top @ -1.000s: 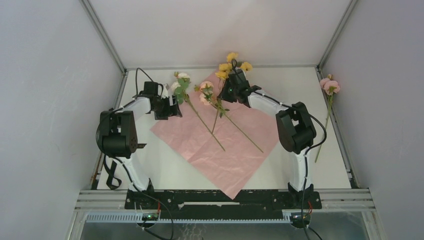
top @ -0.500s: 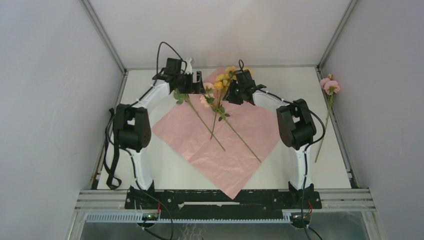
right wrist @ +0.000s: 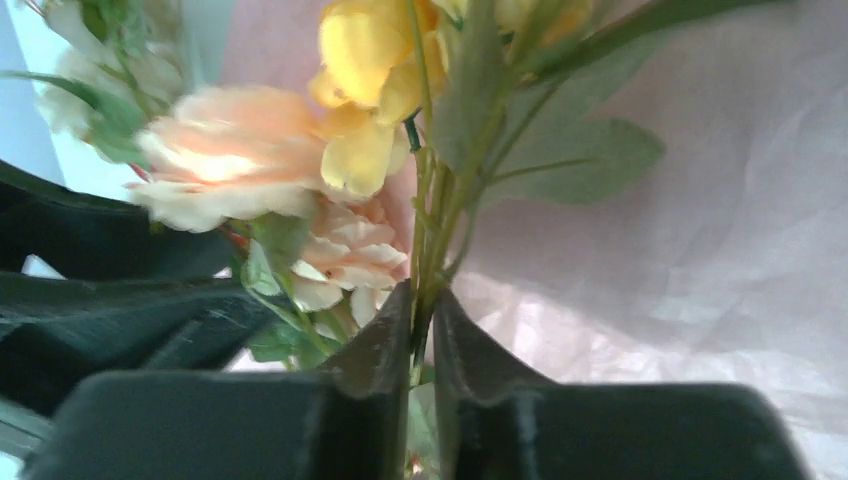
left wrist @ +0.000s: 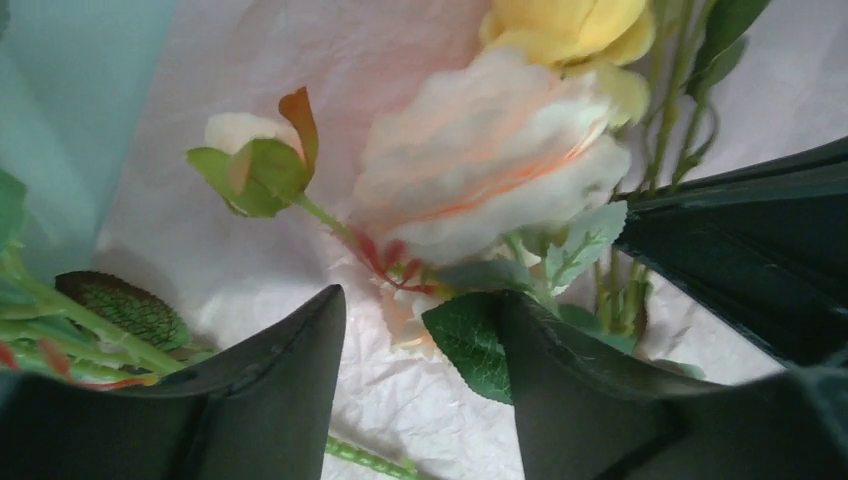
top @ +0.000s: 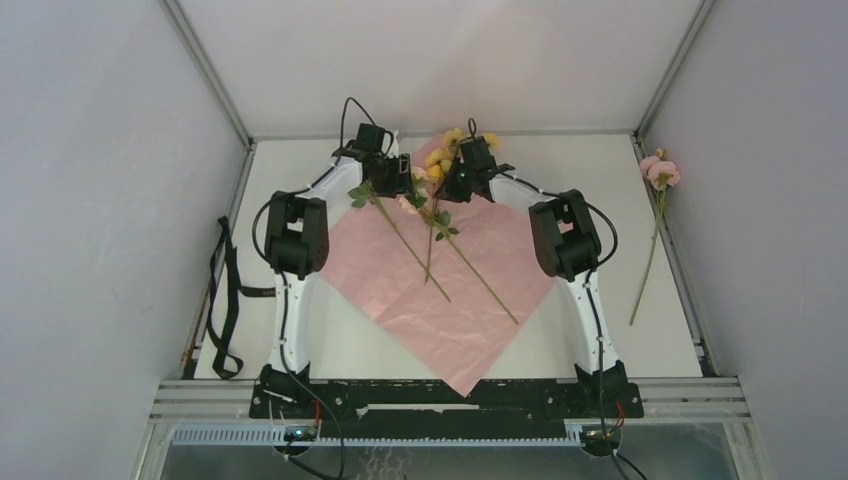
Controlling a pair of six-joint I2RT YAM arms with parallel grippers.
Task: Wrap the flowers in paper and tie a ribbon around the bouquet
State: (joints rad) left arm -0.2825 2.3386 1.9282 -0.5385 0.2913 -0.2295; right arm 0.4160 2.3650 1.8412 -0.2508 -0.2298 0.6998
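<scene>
Flowers [top: 434, 168], a few artificial stems with pink, yellow and cream blooms, green leaves and long thin green stalks, lay on the upturned pale pink face of a large, thin, crinkled square sheet of paper [top: 470, 310]. The paper was spread flat like a diamond on the white table [top: 340, 345]. Its nearest corner reached the table's near edge, between the two arm bases.

Over the paper's middle, the bare stalk ends fanned out towards that near corner. Towards the paper's far corner the stalks drew together among the leaves.

Above that far part of the paper the two black grippers met side by side. The left gripper [left wrist: 422, 300], on the paper's left half, had its jaws standing well apart. A green leaf [left wrist: 470, 345] lay against the inside of one finger, and a cream, orange-tinged bloom [left wrist: 490, 170] sat just ahead of the gap. Nothing was pinched there.

The right gripper [right wrist: 422, 295], on the paper's right half, had its jaws drawn in to a narrow slit. They were clamped on the thin green stalks below a yellow bloom [right wrist: 370, 60], with a peach-pink bloom [right wrist: 230, 160] just to its left.

The yellow heads rose over the paper's far corner.

Well apart from the paper's right corner, a single pink-headed stem [top: 660, 172] lay alone along the table's right edge, its bloom at the far end.
</scene>
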